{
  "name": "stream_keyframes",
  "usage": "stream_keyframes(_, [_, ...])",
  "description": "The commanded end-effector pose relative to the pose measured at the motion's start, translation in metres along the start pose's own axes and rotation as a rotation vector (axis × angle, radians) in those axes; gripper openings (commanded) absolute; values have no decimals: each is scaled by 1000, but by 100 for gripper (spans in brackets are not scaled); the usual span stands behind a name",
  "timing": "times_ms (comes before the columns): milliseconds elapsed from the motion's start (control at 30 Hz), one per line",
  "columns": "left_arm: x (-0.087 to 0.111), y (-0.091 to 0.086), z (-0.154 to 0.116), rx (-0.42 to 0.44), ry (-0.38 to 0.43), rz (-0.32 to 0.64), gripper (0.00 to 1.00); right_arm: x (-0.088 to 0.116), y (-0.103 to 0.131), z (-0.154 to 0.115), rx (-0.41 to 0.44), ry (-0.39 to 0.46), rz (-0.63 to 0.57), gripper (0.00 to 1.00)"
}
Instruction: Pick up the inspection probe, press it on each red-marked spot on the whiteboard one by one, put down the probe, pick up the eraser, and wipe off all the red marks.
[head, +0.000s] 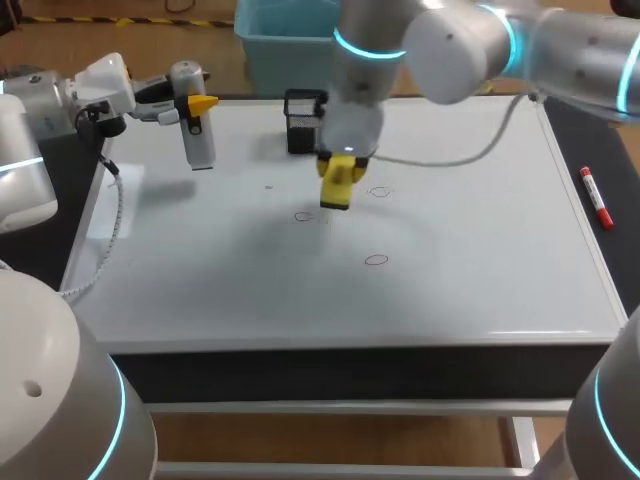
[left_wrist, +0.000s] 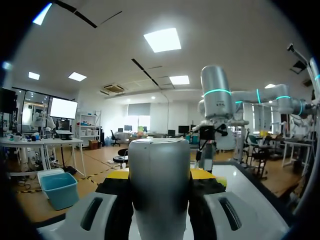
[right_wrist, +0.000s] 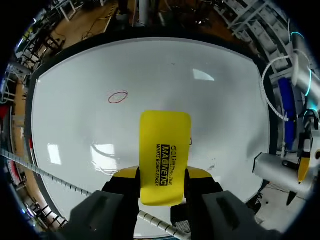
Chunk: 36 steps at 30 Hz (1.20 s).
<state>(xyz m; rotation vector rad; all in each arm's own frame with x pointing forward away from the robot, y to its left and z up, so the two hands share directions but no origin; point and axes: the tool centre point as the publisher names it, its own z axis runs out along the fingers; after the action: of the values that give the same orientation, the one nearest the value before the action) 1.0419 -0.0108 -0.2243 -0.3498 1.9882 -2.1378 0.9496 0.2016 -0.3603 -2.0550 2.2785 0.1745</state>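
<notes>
My right end effector (right_wrist: 163, 174) is clamped on the eraser (right_wrist: 165, 145), a flat yellow slab with rounded corners. It's down over the middle of the glossy whiteboard (head: 480, 260), can't tell if it's touching. The red marks (head: 376, 260) near it are thin hand-drawn ovals. My left end effector (left_wrist: 161, 175) is squeezed around the probe (left_wrist: 159, 200), a smooth matte-silver cylinder, over the board's far-left part.

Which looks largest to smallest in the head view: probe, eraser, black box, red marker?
Largest: probe.
Black box and eraser look alike, so no ranking between them.
Smallest: red marker.
</notes>
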Motion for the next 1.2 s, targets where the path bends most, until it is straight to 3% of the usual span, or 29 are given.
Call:
stream_keyframes(33, [0, -1, 1, 0, -1, 0, 0, -48, 0, 28, -9, 136, -52, 0])
stream_keyframes(200, [0, -1, 1, 0, -1, 0, 0, -70, 12, 50, -26, 149, -136, 0])
stream_keyframes(400, [0, -1, 1, 0, -1, 0, 0, -80, 12, 65, -34, 159, -174, 0])
stream_keyframes(1200, [0, -1, 1, 0, -1, 0, 0, -58, 7, 84, -44, 143, -204, 0])
